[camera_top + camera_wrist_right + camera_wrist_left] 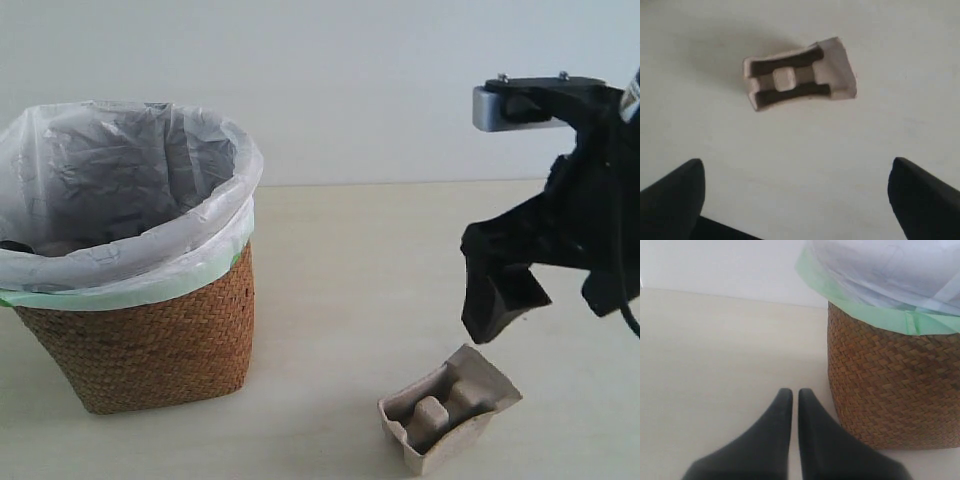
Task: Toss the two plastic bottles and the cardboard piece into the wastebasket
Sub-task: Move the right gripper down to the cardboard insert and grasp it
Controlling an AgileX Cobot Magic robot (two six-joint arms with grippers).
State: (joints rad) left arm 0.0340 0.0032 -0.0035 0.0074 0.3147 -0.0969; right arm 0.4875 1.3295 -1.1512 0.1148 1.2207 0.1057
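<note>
The wastebasket point(150, 345), brown wicker with a white bag folded over its rim, stands at the left; its woven wall point(890, 390) fills the right part of the left wrist view. The cardboard piece point(448, 408), a grey-brown pulp tray with raised blocks, lies on the table at the front right and shows again as the cardboard piece point(799, 75). My right gripper point(497, 318) hangs above and just right of it, wide open with nothing between its fingers, right gripper point(797, 172). My left gripper point(795, 392) is shut and empty, beside the basket. Neither plastic bottle is in view.
The pale table point(360, 270) runs back to a plain white wall. The right arm's black body and its silver camera block point(515, 105) hang over the table's right side.
</note>
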